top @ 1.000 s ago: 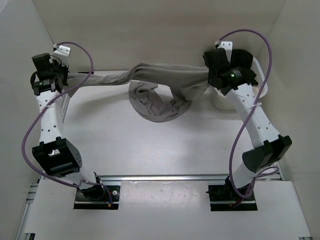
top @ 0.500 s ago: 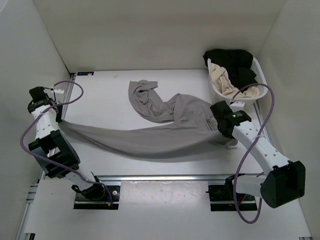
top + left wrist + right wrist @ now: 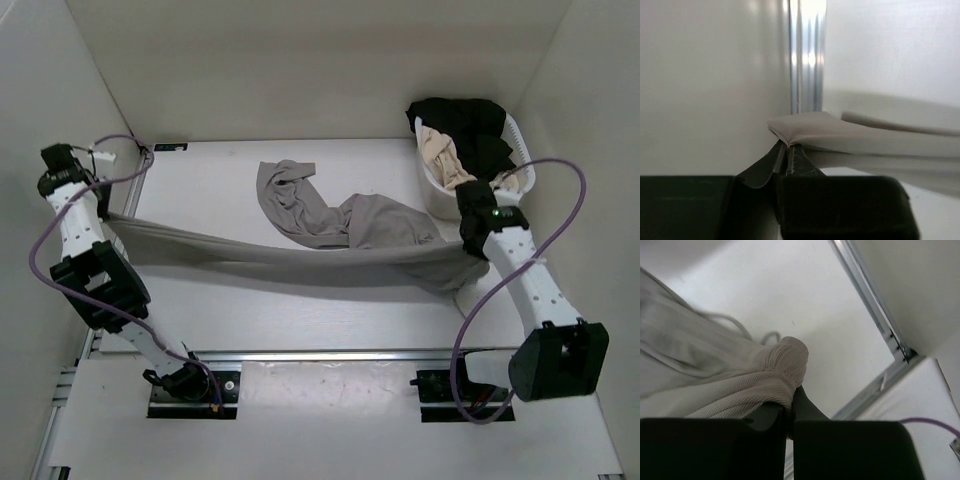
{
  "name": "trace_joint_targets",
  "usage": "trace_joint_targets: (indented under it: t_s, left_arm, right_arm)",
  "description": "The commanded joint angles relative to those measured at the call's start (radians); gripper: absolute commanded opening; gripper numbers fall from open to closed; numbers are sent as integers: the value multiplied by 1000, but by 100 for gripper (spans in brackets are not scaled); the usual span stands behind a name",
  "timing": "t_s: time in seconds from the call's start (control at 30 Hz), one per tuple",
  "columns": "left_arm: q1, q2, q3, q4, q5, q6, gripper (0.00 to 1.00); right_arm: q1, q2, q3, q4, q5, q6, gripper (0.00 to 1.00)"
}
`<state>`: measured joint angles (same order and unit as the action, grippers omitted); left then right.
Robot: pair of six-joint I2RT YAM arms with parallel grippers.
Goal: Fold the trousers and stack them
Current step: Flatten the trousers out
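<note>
The taupe-grey trousers (image 3: 300, 255) hang stretched in a long band across the table between my two grippers. One leg lies bunched on the table behind the band (image 3: 290, 205). My left gripper (image 3: 108, 215) is at the far left by the wall, shut on a trouser end (image 3: 805, 131). My right gripper (image 3: 478, 262) is at the right beside the basket, shut on a bunched ribbed edge of the trousers (image 3: 782, 365).
A white basket (image 3: 525, 175) at the back right holds a black garment (image 3: 470, 120) and a beige-cream garment (image 3: 445, 155). White walls enclose the table on the left, back and right. A metal rail (image 3: 330, 355) runs along the near edge.
Both grippers have swung from the back to the front and then spread apart, pulling the trousers down into a taut band. The left gripper moved further left, the right one back towards the basket.
</note>
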<state>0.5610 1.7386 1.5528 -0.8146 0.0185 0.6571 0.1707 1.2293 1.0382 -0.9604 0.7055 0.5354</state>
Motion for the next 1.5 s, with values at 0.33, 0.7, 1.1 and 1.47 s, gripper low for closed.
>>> trace_joint_targets:
  t_s: [0.33, 0.7, 1.1, 1.47]
  left_arm:
    - [13, -16, 13, -121, 15, 30, 15]
    - [43, -97, -399, -28, -71, 87, 42]
    - [10, 58, -214, -8, -17, -45, 53]
    - [-130, 185, -126, 150, 104, -85, 54]
  right_arm:
    - [-103, -54, 43, 40, -126, -54, 0]
    - [-112, -185, -230, -10, -169, 139, 87]
    - [-163, -197, -245, 86, -161, 347, 82]
    - [-296, -44, -411, 285, -412, 351, 65]
